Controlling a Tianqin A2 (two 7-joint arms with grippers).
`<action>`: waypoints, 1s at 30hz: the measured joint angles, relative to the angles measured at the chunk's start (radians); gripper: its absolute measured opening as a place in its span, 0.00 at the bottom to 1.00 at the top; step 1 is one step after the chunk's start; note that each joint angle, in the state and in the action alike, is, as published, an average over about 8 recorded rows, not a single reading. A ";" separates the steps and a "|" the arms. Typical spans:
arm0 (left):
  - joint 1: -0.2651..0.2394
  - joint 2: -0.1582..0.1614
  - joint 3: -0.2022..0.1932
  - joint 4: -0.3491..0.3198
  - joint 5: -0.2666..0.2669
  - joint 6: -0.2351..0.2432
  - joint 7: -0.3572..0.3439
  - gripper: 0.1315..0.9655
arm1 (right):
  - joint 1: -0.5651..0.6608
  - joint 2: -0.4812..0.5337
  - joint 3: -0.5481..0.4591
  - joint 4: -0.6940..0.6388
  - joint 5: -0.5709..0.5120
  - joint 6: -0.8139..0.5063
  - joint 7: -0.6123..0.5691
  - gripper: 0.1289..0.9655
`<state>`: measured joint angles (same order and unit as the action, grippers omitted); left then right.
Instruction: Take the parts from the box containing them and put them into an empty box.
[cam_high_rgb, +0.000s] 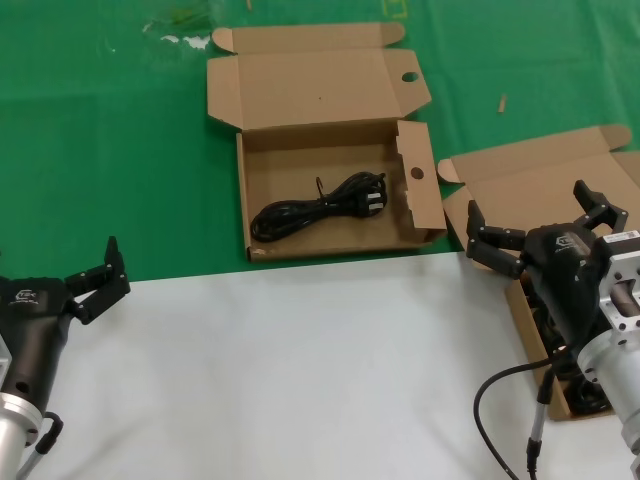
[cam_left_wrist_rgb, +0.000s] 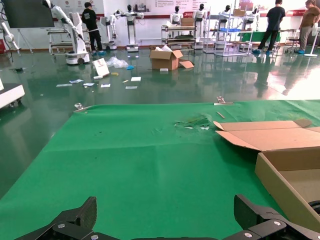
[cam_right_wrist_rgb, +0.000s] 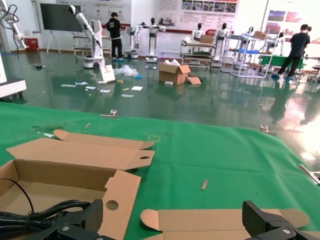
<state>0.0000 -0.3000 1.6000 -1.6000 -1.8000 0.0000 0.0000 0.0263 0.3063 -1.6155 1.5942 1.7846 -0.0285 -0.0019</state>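
Black power cord (cam_high_rgb: 318, 207) already lies in the wide holed box (cam_high_rgb: 425, 200) mid-worktop. More cords (cam_high_rgb: 590, 398) seem left in the plain-lidded box (cam_high_rgb: 545, 175) under the right gripper (cam_high_rgb: 543, 230), which hovers spread and empty. The left gripper (cam_high_rgb: 93, 280) waits, also spread.

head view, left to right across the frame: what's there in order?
Left gripper, open, at the white sheet's edge → black power cord lying in the wide cardboard box with round holes → right gripper, open, over the plain-lidded cardboard box at the right edge.
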 joint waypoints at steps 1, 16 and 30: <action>0.000 0.000 0.000 0.000 0.000 0.000 0.000 1.00 | 0.000 0.000 0.000 0.000 0.000 0.000 0.000 1.00; 0.000 0.000 0.000 0.000 0.000 0.000 0.000 1.00 | 0.000 0.000 0.000 0.000 0.000 0.000 0.000 1.00; 0.000 0.000 0.000 0.000 0.000 0.000 0.000 1.00 | 0.000 0.000 0.000 0.000 0.000 0.000 0.000 1.00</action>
<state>0.0000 -0.3000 1.6000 -1.6000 -1.8000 0.0000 0.0000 0.0263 0.3063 -1.6155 1.5942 1.7846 -0.0285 -0.0019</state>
